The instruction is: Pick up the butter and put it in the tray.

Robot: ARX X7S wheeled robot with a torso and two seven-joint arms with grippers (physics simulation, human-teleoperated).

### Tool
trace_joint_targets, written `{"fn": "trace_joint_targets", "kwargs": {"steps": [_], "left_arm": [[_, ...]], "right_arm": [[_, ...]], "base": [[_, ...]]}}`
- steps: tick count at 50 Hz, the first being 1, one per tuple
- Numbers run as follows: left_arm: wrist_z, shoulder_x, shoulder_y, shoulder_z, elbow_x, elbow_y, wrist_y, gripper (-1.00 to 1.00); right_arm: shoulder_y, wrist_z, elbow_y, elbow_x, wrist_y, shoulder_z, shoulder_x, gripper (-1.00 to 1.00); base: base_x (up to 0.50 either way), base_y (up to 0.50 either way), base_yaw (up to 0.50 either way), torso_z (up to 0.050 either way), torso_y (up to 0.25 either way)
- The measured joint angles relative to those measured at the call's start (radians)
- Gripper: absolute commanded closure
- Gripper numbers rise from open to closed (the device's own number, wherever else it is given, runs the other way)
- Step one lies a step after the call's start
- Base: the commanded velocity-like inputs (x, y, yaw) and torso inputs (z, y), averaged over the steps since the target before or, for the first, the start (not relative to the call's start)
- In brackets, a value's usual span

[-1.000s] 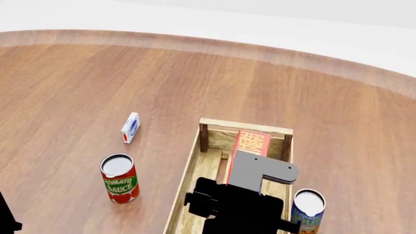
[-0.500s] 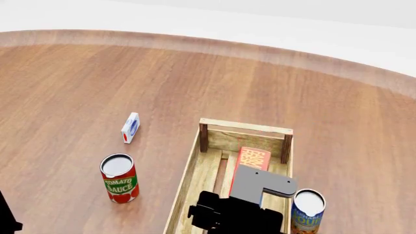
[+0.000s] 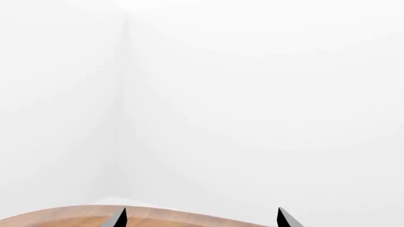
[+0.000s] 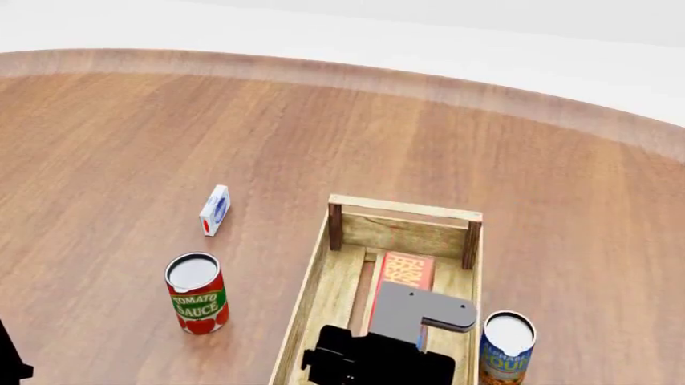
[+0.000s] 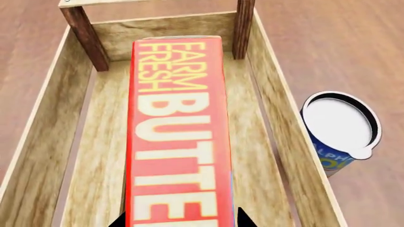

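Note:
The butter (image 5: 180, 127), a flat red-orange box lettered "FARM FRESH BUTTER", lies lengthwise inside the tray (image 5: 38, 142), low over its slatted bottom. My right gripper (image 5: 181, 223) is shut on the box's near end, one dark fingertip against each long side. From the head view the butter (image 4: 405, 269) shows in the far half of the tray (image 4: 319, 269), partly under the arm's grey wrist block (image 4: 419, 309). My left gripper (image 3: 200, 220) is open with nothing between its tips, facing a white wall over the table rim.
A tomato sauce can (image 4: 196, 293) stands left of the tray, with a small white-blue-red carton (image 4: 215, 210) beyond it. A blue can (image 4: 505, 345) stands close against the tray's right wall, also seen as the blue can (image 5: 338, 132) in the right wrist view.
My right gripper drew back toward me and came down with the butter. The box went from tilted up at the tray's far wall to lying low inside the tray.

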Motion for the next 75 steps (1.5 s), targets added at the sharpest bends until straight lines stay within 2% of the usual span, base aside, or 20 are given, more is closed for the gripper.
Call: {"fn": "trace_joint_targets", "kwargs": {"steps": [47, 48, 75], "left_arm": [[-0.009, -0.010, -0.002, 0.003, -0.009, -0.005, 0.008, -1.00], [-0.010, -0.010, -0.002, 0.003, -0.009, -0.005, 0.008, -1.00], [-0.015, -0.014, -0.002, 0.012, -0.007, -0.003, 0.012, -1.00]], "right_arm": [[0.031, -0.030, 0.114, 0.026, -0.068, -0.072, -0.012, 1.00], [0.031, -0.031, 0.115, 0.026, -0.069, -0.074, -0.012, -1.00], [0.032, -0.030, 0.023, 0.052, -0.045, -0.116, 0.018, -1.00]], "base": [[0.00, 0.00, 0.00, 0.000, 0.001], [0.00, 0.00, 0.00, 0.000, 0.000], [0.00, 0.00, 0.00, 0.000, 0.000]]}}
